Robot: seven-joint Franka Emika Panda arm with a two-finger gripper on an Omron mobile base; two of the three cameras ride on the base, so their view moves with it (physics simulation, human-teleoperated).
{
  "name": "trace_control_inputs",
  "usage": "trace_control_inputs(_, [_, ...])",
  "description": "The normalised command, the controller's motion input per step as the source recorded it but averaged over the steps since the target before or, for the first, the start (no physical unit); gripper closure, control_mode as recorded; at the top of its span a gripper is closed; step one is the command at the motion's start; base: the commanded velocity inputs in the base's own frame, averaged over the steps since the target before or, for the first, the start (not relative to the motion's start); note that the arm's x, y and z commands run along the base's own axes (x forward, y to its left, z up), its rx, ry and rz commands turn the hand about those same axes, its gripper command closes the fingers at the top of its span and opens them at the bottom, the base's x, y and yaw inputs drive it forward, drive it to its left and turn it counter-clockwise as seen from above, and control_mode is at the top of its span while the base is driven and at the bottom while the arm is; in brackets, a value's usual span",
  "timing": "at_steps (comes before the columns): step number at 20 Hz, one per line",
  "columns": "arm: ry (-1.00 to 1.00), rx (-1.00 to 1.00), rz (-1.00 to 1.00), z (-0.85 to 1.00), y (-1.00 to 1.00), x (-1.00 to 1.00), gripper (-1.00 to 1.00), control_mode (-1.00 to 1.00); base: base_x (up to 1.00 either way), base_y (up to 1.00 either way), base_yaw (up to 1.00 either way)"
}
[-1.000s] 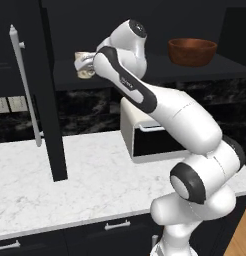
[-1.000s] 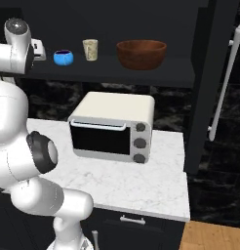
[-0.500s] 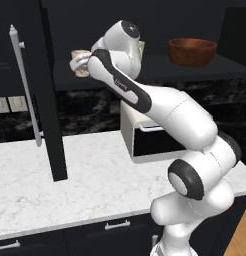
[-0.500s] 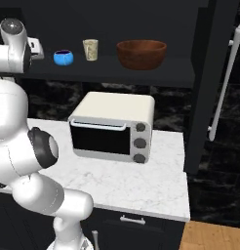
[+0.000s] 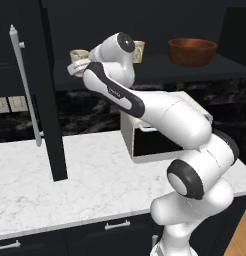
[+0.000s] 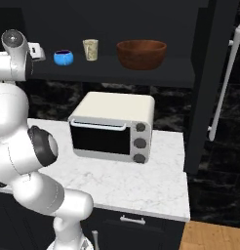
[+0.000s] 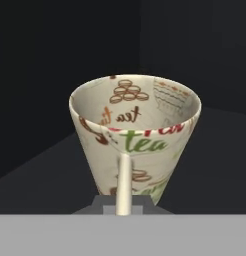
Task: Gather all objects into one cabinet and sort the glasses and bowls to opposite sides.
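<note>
The dark shelf [image 6: 156, 73] bears a blue bowl [image 6: 63, 57], a cup [image 6: 90, 49] and a brown bowl [image 6: 141, 53]; the counter [image 6: 156, 190] bears an oven [image 6: 113, 126].

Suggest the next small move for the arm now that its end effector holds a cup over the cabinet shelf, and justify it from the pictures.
Probably lower the held cup onto the shelf at the far end from the brown wooden bowl, then open. The end effector is shut on it inside the cabinet, the second cup stands between the blue bowl and the wooden bowl, so sorting is unfinished.

Beige cup [image 7: 135, 135], blue bowl [image 6: 63, 57], brown bowl [image 6: 141, 53] on cabinet shelf [image 6: 156, 73].
</note>
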Motion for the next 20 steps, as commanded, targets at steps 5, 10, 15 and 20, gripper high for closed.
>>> trace_control_inputs(5, [0.06, 0.0, -0.03, 0.08, 0.23, 0.46, 1.0, -1.0, 0.0, 0.0, 0.0])
trace_control_inputs(10, [0.08, 0.0, -0.03, 0.03, 0.24, 0.47, 1.0, -1.0, 0.0, 0.0, 0.0])
trace_control_inputs(15, [0.02, 0.0, -0.03, 0.0, 0.3, 0.35, 1.0, -1.0, 0.0, 0.0, 0.0])
trace_control_inputs(20, [0.0, 0.0, -0.01, -0.05, 0.21, 0.32, 1.0, -1.0, 0.0, 0.0, 0.0])
